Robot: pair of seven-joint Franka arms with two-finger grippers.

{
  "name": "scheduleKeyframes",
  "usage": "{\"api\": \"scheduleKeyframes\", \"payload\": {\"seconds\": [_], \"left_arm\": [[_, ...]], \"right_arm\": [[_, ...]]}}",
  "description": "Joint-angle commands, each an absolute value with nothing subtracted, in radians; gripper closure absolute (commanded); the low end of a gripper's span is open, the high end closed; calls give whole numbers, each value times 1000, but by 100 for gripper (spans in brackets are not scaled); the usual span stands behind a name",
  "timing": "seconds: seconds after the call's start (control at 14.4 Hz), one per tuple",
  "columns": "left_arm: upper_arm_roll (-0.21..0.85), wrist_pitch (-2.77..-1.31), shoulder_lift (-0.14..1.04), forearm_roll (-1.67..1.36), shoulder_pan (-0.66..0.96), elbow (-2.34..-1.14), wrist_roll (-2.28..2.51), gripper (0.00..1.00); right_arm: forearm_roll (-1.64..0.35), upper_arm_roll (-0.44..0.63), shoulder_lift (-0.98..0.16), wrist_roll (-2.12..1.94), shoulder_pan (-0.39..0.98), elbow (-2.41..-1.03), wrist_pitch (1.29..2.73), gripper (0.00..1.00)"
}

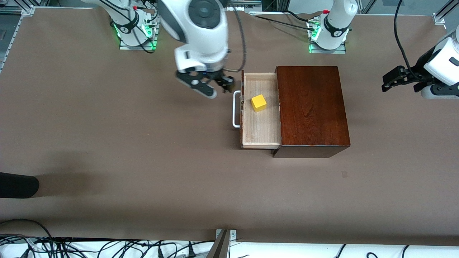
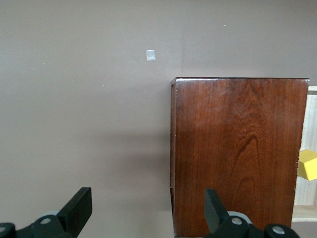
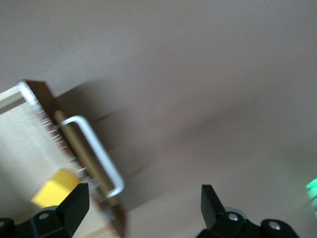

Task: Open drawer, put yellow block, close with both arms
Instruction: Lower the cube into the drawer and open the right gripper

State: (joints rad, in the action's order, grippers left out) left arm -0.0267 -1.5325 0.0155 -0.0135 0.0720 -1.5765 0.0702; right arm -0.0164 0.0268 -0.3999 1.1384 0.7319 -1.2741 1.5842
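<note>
1. While the drawer [image 1: 261, 111] stands pulled out of the dark wooden box [image 1: 311, 107] toward the right arm's end of the table, its pale floor lies open to view.
2. Inside it sits the yellow block [image 1: 259, 103], resting on the tray floor close to the drawer's front wall and nearer the edge of the tray that lies toward the robots' bases (it shows in both wrist views too, at [image 2: 307, 165] and [image 3: 55, 187]).
3. On the outside of the drawer's front, the white handle [image 1: 235, 109] juts out over the brown table [image 1: 107, 143].
4. Hanging in the air, the right gripper [image 1: 211, 86] is over the bare table just beside the handle, at the handle's end toward the bases; its fingers [image 3: 75, 203] are spread apart and hold nothing.
5. Up over the bare table toward the left arm's end, the left gripper [image 1: 392, 80] hovers well apart from the box, its fingers [image 2: 79, 208] also spread wide with nothing between them.
6. From the left wrist, the box top [image 2: 237, 153] fills much of the view.
</note>
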Motion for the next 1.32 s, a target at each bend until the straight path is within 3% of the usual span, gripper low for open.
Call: {"api": "scheduleKeyframes", "payload": {"seconds": [0.0,0.56,0.84,1.04,1.25], "left_arm": [[-9,-1522,47,-40,81,-1534,92,0],[204,-1508,132,-29,120,-1462,521,0],[252,-1517,231,-29,269,-1421,831,0],[250,-1523,356,-9,389,-1330,1067,0],[241,-1627,422,11,495,-1324,1239,0]], "right_arm": [[-26,135,-218,865,733,-1500,1597,0],[-26,432,-172,313,735,-1502,1514,0],[-28,515,-167,181,723,-1514,1502,0],[-40,462,-141,57,562,-1514,1462,0],[-31,255,-115,25,329,-1514,1428,0]]}}
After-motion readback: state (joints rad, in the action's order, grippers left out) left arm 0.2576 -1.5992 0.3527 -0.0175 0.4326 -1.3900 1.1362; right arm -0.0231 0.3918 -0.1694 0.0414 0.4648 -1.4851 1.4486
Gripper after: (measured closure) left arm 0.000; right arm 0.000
